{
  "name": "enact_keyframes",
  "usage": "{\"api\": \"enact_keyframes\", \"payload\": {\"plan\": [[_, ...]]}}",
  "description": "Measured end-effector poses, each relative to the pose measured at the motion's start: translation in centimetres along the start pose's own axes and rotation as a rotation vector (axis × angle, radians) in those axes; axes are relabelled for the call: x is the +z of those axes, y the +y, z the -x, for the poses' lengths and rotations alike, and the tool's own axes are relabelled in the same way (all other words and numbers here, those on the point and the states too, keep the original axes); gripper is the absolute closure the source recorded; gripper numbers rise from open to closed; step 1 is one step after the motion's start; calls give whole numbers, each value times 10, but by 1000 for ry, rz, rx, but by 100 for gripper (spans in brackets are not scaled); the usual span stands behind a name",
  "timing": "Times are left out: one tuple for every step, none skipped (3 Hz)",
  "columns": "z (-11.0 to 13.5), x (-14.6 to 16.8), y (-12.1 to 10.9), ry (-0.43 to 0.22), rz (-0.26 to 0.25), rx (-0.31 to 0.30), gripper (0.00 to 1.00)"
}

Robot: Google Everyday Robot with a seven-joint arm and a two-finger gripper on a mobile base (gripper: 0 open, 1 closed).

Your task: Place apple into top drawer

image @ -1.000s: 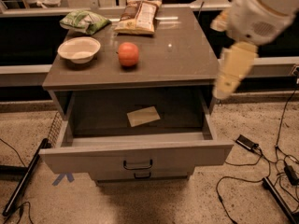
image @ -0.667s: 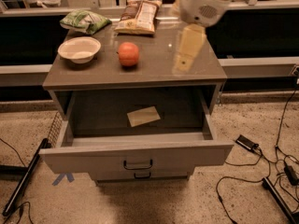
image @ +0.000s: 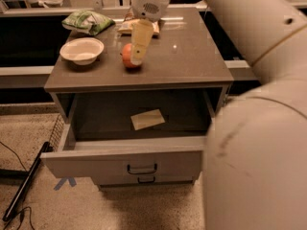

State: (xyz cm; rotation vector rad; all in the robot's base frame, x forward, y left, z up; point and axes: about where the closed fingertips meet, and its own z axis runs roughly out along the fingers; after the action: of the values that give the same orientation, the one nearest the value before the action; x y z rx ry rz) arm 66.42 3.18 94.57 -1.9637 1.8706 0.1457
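The apple, round and orange-red, sits on the cabinet top left of centre, behind the open drawer. My gripper hangs from above and is still higher than the apple, covering its right side from view. The top drawer is pulled out wide, with a dark bail handle on its front panel. A tan flat packet lies on the drawer floor.
A white bowl stands left of the apple. A green bag and a snack bag lie at the back. My arm fills the right side. A lower drawer handle and floor cables show below.
The gripper has swept from the right of the cabinet leftwards across the top and is still moving, higher than the apple. The apple and the drawer have not moved.
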Motion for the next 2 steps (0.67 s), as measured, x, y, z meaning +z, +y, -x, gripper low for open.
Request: {"api": "enact_keyframes", "payload": {"plan": [[-3,45,-24,68,9,96,0],[-9,81,-44,75,11,165,0]]}}
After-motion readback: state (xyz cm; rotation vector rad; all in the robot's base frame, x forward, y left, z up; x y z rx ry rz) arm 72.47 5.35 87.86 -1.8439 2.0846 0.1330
